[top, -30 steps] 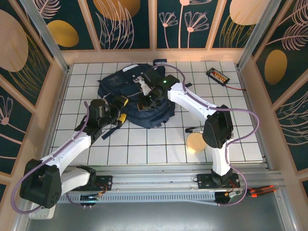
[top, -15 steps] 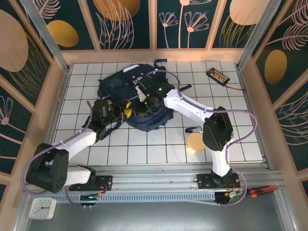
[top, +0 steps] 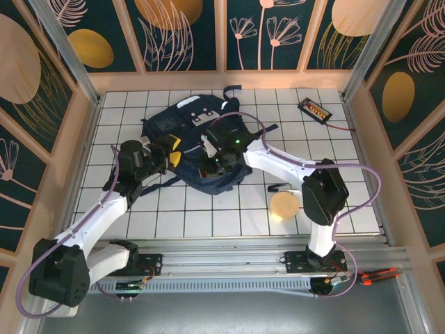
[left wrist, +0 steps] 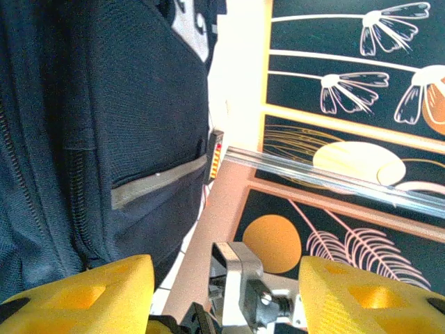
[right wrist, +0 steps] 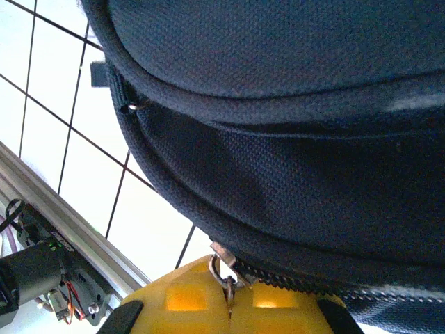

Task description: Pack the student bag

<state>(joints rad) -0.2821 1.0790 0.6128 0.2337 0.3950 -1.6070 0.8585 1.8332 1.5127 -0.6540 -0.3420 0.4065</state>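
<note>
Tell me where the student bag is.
From above, the student bag lies far-centre on the table, with the left gripper at its left side and the right gripper shut on its zipper pull.

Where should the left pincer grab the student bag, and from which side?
Likely the side seam on the left edge of the student bag, approached from the left, where the left pincer stands open; the bulging front offers no pinchable ridge.

Bright even light, wrist views soft up close.
</note>
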